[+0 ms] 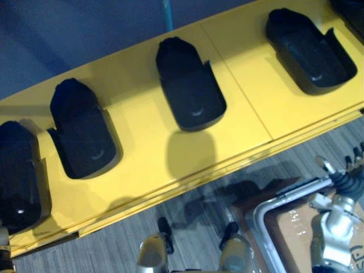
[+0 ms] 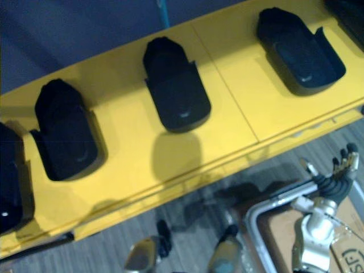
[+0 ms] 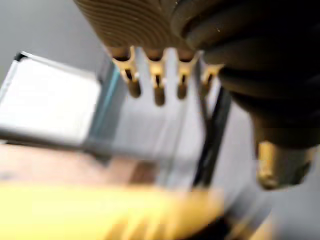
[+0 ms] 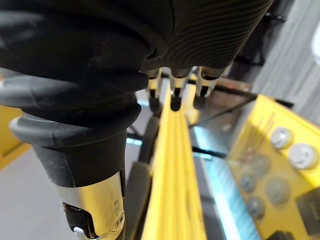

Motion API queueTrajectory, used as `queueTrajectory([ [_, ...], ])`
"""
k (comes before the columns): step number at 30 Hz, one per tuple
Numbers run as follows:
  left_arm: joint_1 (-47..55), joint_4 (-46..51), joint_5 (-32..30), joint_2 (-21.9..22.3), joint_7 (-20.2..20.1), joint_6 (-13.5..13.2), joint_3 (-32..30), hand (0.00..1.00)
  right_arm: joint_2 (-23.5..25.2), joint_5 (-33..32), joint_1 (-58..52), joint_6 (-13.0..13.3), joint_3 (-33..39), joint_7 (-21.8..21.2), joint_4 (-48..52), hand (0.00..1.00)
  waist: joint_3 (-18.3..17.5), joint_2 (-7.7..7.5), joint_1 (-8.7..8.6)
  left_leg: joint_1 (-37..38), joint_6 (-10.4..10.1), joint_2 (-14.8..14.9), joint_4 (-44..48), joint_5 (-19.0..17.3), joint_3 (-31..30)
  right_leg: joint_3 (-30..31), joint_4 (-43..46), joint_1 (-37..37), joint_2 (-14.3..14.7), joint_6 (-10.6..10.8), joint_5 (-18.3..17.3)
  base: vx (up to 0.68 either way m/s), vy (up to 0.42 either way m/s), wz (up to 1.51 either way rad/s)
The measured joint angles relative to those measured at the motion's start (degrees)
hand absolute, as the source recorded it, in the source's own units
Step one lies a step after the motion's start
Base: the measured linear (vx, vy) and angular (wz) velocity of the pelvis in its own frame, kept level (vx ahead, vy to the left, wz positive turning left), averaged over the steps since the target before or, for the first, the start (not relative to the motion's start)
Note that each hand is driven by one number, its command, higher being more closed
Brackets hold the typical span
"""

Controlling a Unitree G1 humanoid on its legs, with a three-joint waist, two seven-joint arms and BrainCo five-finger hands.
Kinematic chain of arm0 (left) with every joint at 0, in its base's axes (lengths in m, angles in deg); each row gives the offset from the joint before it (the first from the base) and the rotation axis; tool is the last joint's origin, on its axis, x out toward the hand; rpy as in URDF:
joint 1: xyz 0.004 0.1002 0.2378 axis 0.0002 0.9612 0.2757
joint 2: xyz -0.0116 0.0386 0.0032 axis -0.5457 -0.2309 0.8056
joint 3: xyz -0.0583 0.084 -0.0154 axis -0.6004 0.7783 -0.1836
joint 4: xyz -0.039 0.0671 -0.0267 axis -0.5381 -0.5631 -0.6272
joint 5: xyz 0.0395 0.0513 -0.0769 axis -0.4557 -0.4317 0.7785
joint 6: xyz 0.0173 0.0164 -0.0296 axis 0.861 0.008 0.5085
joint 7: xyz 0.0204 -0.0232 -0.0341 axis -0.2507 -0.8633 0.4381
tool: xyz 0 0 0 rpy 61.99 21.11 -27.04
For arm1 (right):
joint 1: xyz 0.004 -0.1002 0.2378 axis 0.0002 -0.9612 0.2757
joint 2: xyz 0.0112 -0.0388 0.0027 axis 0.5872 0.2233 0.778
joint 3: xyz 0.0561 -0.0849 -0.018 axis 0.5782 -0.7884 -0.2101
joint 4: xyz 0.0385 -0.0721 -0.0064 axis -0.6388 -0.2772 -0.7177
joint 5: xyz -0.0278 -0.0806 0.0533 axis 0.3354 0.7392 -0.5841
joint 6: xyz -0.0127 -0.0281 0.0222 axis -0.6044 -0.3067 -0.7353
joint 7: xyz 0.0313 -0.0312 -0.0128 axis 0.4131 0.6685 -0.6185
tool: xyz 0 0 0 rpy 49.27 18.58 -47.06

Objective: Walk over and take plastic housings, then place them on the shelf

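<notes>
Left eye view: black plastic housings [image 1: 190,85], open shells with nothing inside, lie spaced in a row along the yellow shelf [image 1: 142,148]. Beyond its front edge, the right hand [image 2: 333,176] hangs empty with loosely spread fingers. The left hand [image 3: 157,80] is straight-fingered and empty.

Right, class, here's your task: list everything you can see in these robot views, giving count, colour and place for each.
black moulded plastic housings: four, black, in a row along the shelf, the leftmost cut by the picture edge; a dark shape at the far right corner may be a fifth
flat yellow shelf: one, yellow, running slantwise across the eye views
thin blue pole: one, blue, behind the shelf
silver tube frame with brown board: one, silver and brown, on the floor at lower right
striped grey floor: grey, below the shelf
right hand: silver and dark, open, over the frame
left hand: silver and dark, open, fingers straight
</notes>
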Motion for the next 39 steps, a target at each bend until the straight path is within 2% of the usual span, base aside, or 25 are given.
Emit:
queueTrajectory([
  [2, -1.4, 4.3, 2.9, -0.3, 4.5, -6.0, -0.1, 0.00, 0.5, 0.0, -1.1, 0.4, 0.0, -0.3, 1.2, 0.00, -0.6, 0.18, -0.01, 2.0, 0.0, -0.2, -1.3, 0.0, 0.4, 0.0, -1.4, 1.8, 0.3, 0.3, 0.2, 0.05, 0.008, -0.06],
  [4, -1.9, 8.3, 6.4, -0.1, 6.2, -10.7, -0.2, 0.00, 1.4, 0.0, -1.7, 1.1, 0.0, -1.4, 1.3, 0.00, -2.4, 0.32, 0.05, 2.6, -0.2, -0.1, -2.2, 0.2, 0.9, -0.1, -3.1, 2.5, 0.9, 0.8, 0.7, 0.07, -0.005, -0.11],
  [7, -2.1, 16.8, 9.3, 1.6, 6.4, -17.3, -0.2, 0.00, 2.6, 0.5, -2.7, 1.4, 0.0, -2.7, 1.4, 0.00, -5.1, 1.06, -0.33, 5.4, -0.3, 0.3, -3.7, 0.2, 1.5, -0.6, -7.2, 6.3, 2.3, 1.1, 1.8, 0.14, -0.016, -0.09],
  [10, -1.3, 26.0, 13.4, 8.3, 5.4, -23.8, -0.5, 0.00, 3.7, 1.6, -4.0, 3.3, -0.1, -4.0, 2.1, 0.00, -9.2, 2.16, -0.61, 7.6, -0.3, 0.7, -4.4, 0.2, 1.5, -1.7, -10.5, 9.9, 3.3, 0.9, 2.6, 0.15, 0.003, 0.01],
  [12, 0.8, 30.5, 15.1, 12.6, 3.4, -25.9, -1.2, 0.00, 4.1, 2.2, -3.6, 4.0, -0.8, -4.4, 2.4, 0.00, -11.0, 2.93, -0.60, 8.6, -0.3, 1.3, -4.1, 0.2, 1.6, -1.7, -11.5, 11.5, 4.2, 0.1, 3.4, 0.15, 0.006, 0.00],
  [14, 4.2, 35.5, 18.5, 17.4, -0.8, -27.8, -1.4, 0.00, 4.9, 2.6, -3.2, 5.1, -2.6, -5.5, 3.5, 0.00, -12.4, 2.70, -0.46, 8.6, -0.3, 2.4, -0.3, 0.2, 1.6, -1.9, -12.3, 13.7, 4.8, -0.9, 4.2, 0.15, -0.009, 0.09],
  [15, 5.3, 37.4, 19.8, 19.2, -2.7, -27.9, -1.3, 0.00, 6.0, 2.9, -2.9, 5.3, -3.3, -5.8, 4.4, 0.00, -12.0, 1.45, -0.30, 5.9, -0.5, 3.1, 6.2, -0.3, 1.6, -2.0, -13.0, 15.1, 4.2, -2.1, 5.0, 0.10, -0.001, 0.13],
  [16, 6.4, 38.9, 20.5, 20.5, -4.3, -28.0, -1.3, 0.00, 6.7, 3.1, -2.4, 5.6, -4.0, -6.1, 4.5, 0.00, -11.9, 0.44, -0.02, 4.2, -2.1, 2.5, 6.8, -1.7, 1.4, -2.0, -13.2, 15.6, 3.6, -1.9, 5.2, 0.06, 0.033, 0.17],
  [17, 8.5, 41.6, 22.0, 23.3, -6.5, -28.0, -1.2, 0.00, 6.8, 3.5, -1.4, 6.0, -4.2, -6.4, 4.5, 0.00, -12.5, 0.49, -0.04, 4.5, -1.7, 0.5, -0.9, 0.0, 0.9, -3.0, -13.4, 16.1, 2.9, -1.0, 5.8, 0.04, 0.045, 0.09],
  [18, 11.9, 45.2, 23.9, 27.2, -10.1, -28.1, -0.6, 0.00, 6.3, 3.9, -0.6, 6.1, -4.0, -6.6, 4.6, 0.00, -13.4, 1.66, -0.06, 5.4, 0.6, 0.4, -6.6, 4.0, 2.8, -3.3, -13.5, 16.2, 4.0, -0.2, 6.2, 0.09, 0.076, 0.10],
  [19, 14.6, 47.1, 25.1, 29.7, -13.1, -27.9, -0.2, 0.00, 6.8, 3.9, -0.4, 6.1, -4.4, -6.7, 4.8, 0.00, -14.0, 1.96, 0.29, 6.7, 0.7, -0.4, -8.5, 4.7, 2.8, -3.8, -13.8, 17.1, 3.6, 0.0, 6.4, 0.14, 0.066, 0.15],
  [21, 19.4, 48.3, 27.4, 34.1, -19.1, -26.3, 1.1, 0.00, 8.9, 3.9, -0.1, 6.0, -6.1, -7.2, 5.2, 0.00, -14.2, 1.14, 0.83, 7.7, 0.7, -0.3, -8.7, 4.7, 2.4, -5.1, -12.0, 17.8, 3.3, 0.6, 7.1, 0.16, 0.020, 0.20],
  [22, 20.0, 48.1, 27.6, 35.0, -20.2, -25.5, 1.3, 0.00, 9.1, 3.9, 0.0, 6.0, -6.4, -7.5, 5.2, 0.00, -14.0, 1.56, 0.76, 8.1, 0.7, 0.4, -8.7, 4.7, 2.0, -5.0, -9.8, 16.9, 3.4, 0.6, 6.6, 0.11, -0.053, 0.14],
  [23, 20.6, 47.3, 29.1, 36.3, -21.9, -24.7, 1.6, 0.00, 9.1, 4.0, 0.0, 5.9, -7.0, -7.9, 5.3, 0.00, -13.5, 2.75, 0.43, 8.8, 0.7, 2.3, -9.1, 4.7, 1.2, -4.5, -9.1, 16.0, 4.6, 0.2, 2.5, 0.05, -0.063, 0.12],
  [24, 20.7, 46.1, 29.7, 36.3, -23.3, -24.1, 1.5, 0.00, 9.2, 3.9, -0.1, 5.8, -8.0, -7.7, 6.0, 0.00, -13.9, 1.99, 0.48, 9.0, 0.6, 3.2, -9.1, 4.8, 1.3, -4.6, -16.6, 16.8, 7.5, -0.4, 3.6, 0.03, -0.081, 0.07],
  [25, 20.9, 45.9, 30.6, 35.9, -24.1, -23.3, 1.1, 0.00, 9.4, 4.0, -0.2, 5.8, -8.7, -7.8, 6.3, 0.00, -14.2, 0.71, 0.48, 9.0, 0.5, 2.8, -9.0, 4.7, 1.4, -4.6, -19.1, 16.8, 8.1, -1.6, 6.8, 0.01, -0.178, -0.06],
  [26, 21.0, 44.2, 31.4, 36.7, -26.1, -22.0, 1.4, 0.00, 9.2, 3.9, -0.1, 5.8, -8.7, -7.7, 6.4, 0.00, -14.4, -0.50, 0.05, 9.5, -0.2, 2.5, -8.6, 4.3, 1.5, -6.2, -20.2, 17.7, 8.0, -0.6, 7.3, 0.04, -0.185, -0.09],
  [27, 21.1, 43.9, 31.4, 37.1, -26.3, -21.7, 1.6, 0.00, 9.2, 3.9, 0.0, 5.8, -8.7, -7.6, 6.3, 0.00, -14.5, -0.50, 0.02, 9.6, -0.2, 2.7, -8.5, 4.3, 1.5, -6.2, -20.2, 17.9, 8.1, -0.6, 7.3, 0.06, -0.191, -0.03],
  [29, 22.0, 42.6, 31.4, 38.2, -28.1, -20.5, 3.3, 0.00, 8.1, 3.8, -1.3, 5.7, -8.2, -7.2, 6.4, 0.00, -14.5, 2.15, -0.71, 10.0, -0.3, 3.8, -8.3, 4.3, 1.6, -6.2, -19.8, 18.1, 9.0, -0.7, 7.3, 0.04, -0.069, -0.03],
  [30, 21.9, 42.6, 31.4, 38.2, -28.0, -20.6, 3.1, 0.00, 7.7, 3.8, -1.6, 5.7, -8.2, -7.0, 6.4, 0.00, -14.5, 2.75, -0.81, 10.0, -0.3, 3.8, -8.3, 4.3, 1.6, -6.2, -19.8, 18.1, 9.1, -0.7, 7.3, 0.02, -0.041, -0.05],
  [32, 21.4, 42.6, 31.9, 37.8, -27.7, -22.0, 2.5, 0.00, 7.1, 3.9, -1.9, 5.5, -8.3, -5.7, 6.2, 0.00, -14.6, 4.13, -1.08, 10.3, -0.4, 3.6, -9.0, 4.4, 1.6, -6.2, -19.8, 18.1, 9.3, -0.7, 7.3, 0.01, -0.007, 0.02],
  [34, 20.6, 42.8, 34.0, 37.3, -27.8, -24.6, 2.4, 0.00, 7.1, 4.2, -1.8, 5.5, -8.8, -3.7, 6.3, 0.00, -14.9, 4.44, -1.06, 10.5, -0.5, 3.3, -9.4, 4.4, 1.6, -6.3, -19.8, 18.2, 9.0, -0.7, 7.3, 0.02, 0.017, 0.04],
  [35, 20.3, 43.1, 36.3, 36.9, -28.2, -27.0, 2.3, 0.00, 7.1, 4.5, -1.5, 5.6, -8.9, -2.2, 6.3, 0.00, -14.7, 4.23, -0.83, 10.4, -0.5, 3.2, -9.4, 4.4, 1.6, -6.3, -19.8, 18.2, 8.7, -0.7, 7.3, 0.01, 0.028, 0.04],
  [37, 19.9, 45.7, 39.2, 36.4, -28.8, -29.8, 1.7, 0.00, 7.1, 5.9, -0.5, 6.0, -8.6, 0.3, 6.6, 0.00, -14.5, 3.82, -0.53, 10.4, -0.5, 2.9, -9.8, 4.4, 1.6, -6.4, -19.8, 18.2, 8.4, -0.7, 7.3, -0.02, 0.031, 0.04],
  [39, 19.2, 49.5, 41.2, 36.1, -29.7, -33.0, -0.2, 0.00, 7.0, 7.9, 1.1, 6.4, -7.5, 2.6, 8.5, 0.00, -13.7, 2.56, -0.41, 10.5, -0.9, 2.8, -10.2, 4.3, 1.5, -6.4, -19.8, 18.0, 8.4, -0.7, 7.3, -0.04, 0.031, 0.04],
])
